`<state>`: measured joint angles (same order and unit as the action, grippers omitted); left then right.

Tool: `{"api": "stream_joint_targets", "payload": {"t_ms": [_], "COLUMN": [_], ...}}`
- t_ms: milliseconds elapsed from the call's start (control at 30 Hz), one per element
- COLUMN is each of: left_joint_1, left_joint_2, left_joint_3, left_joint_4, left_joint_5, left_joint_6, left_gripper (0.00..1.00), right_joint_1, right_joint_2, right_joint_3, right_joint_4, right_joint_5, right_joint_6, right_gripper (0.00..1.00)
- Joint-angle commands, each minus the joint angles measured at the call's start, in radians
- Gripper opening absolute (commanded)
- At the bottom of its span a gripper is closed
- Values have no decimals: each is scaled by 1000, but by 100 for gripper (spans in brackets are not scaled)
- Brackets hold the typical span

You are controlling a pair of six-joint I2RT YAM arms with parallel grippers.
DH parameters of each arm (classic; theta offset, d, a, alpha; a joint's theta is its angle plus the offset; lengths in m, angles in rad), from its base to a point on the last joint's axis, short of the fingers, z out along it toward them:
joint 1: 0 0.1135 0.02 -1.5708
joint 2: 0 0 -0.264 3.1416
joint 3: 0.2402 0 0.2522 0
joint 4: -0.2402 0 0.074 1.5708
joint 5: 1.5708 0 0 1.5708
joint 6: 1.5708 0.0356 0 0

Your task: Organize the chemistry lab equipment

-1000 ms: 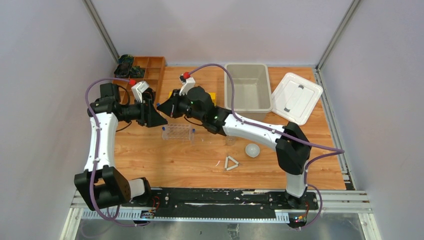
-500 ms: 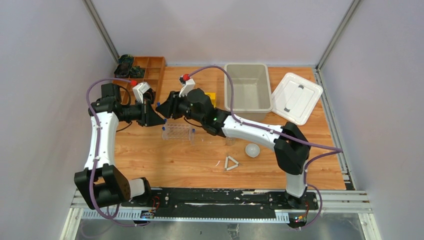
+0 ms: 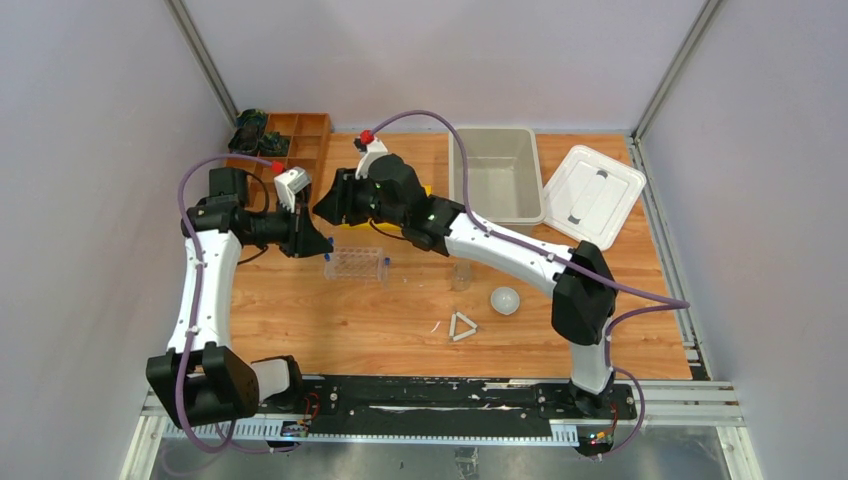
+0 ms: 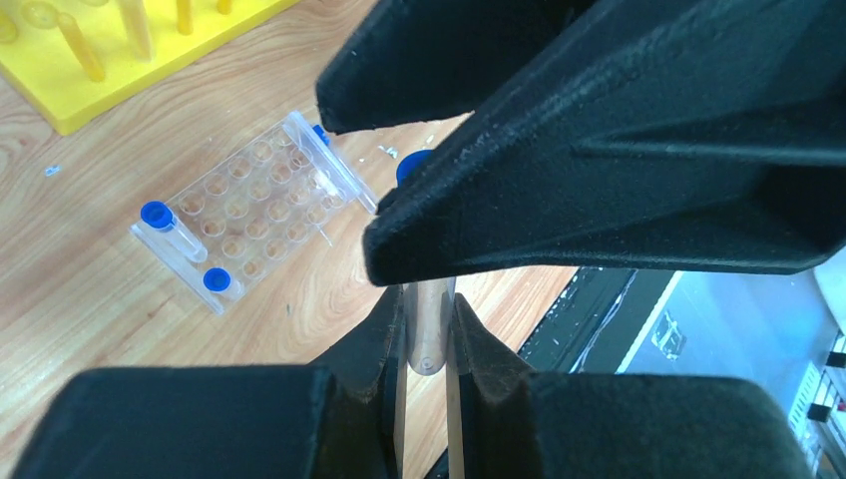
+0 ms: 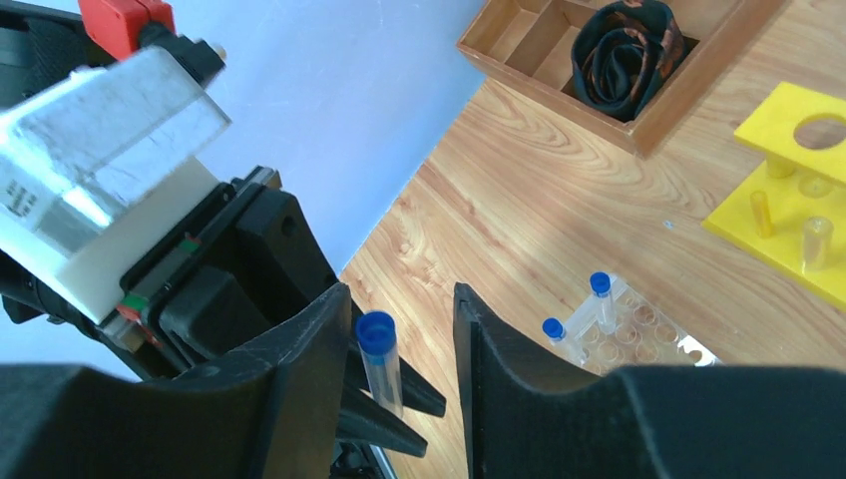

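A clear tube with a blue cap (image 5: 382, 374) stands up between the two grippers, above the table's back left. My left gripper (image 4: 427, 304) is shut on its lower end (image 4: 429, 334). My right gripper (image 5: 399, 299) is open around its capped end, with a gap on the right side. In the top view the left gripper (image 3: 318, 240) and right gripper (image 3: 325, 208) meet tip to tip. Below lies the clear tube rack (image 3: 356, 264), holding three capped tubes (image 4: 160, 218) (image 4: 217, 281). A small glass beaker (image 3: 461, 278), white round dish (image 3: 505, 300) and white triangle (image 3: 462, 327) sit further right.
A yellow rack (image 3: 425, 193) stands behind the right gripper. A wooden compartment tray (image 3: 300, 140) with black objects is at the back left. A grey bin (image 3: 495, 175) and its lid (image 3: 593, 195) lie at the back right.
The left gripper has shut on the tube. The right gripper has opened off it and drawn back a little toward the rear of the table.
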<state>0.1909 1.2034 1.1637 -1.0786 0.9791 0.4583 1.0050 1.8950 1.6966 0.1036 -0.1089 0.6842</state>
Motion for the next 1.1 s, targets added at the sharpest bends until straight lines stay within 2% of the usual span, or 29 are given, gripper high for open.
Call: {"api": "stream_joint_targets", "payload": {"t_ms": [0,167,367,467,500,600,667,733,933,1067], "left_joint_1": [-11,-12,-11,-11,-11,-11,-12,-12,8,60], "left_joint_2": [-9,-7,8,13,14,11,9,10,45,87], "left_joint_3": [4,12,22,26,29,35,39,46,92,135], "left_joint_4": [11,11,10,9,9,10,10,11,10,9], "left_joint_5": [-11,-17,-25,-30,-34,-50,-61,-72,-103,-140], "left_joint_6": [14,10,6,1,-3,-13,-20,-31,-83,-122], "left_gripper": [1,1,1,7,11,28,43,61,98,100], "right_joint_1": [-12,-16,-19,-19,-18,-20,-22,-28,-31,-31], "right_joint_2": [45,52,49,53,52,47,39,24,-47,-79], "right_joint_3": [84,95,100,107,106,104,102,89,-16,-155], "right_joint_4": [-83,-99,-142,-151,-150,-141,-140,-136,-94,61], "right_joint_5": [-51,-63,-69,-69,-65,-62,-51,-33,77,100], "right_joint_6": [-27,-27,-41,-50,-52,-63,-80,-99,-239,-335], "right_gripper": [43,32,37,39,35,18,7,1,0,0]}}
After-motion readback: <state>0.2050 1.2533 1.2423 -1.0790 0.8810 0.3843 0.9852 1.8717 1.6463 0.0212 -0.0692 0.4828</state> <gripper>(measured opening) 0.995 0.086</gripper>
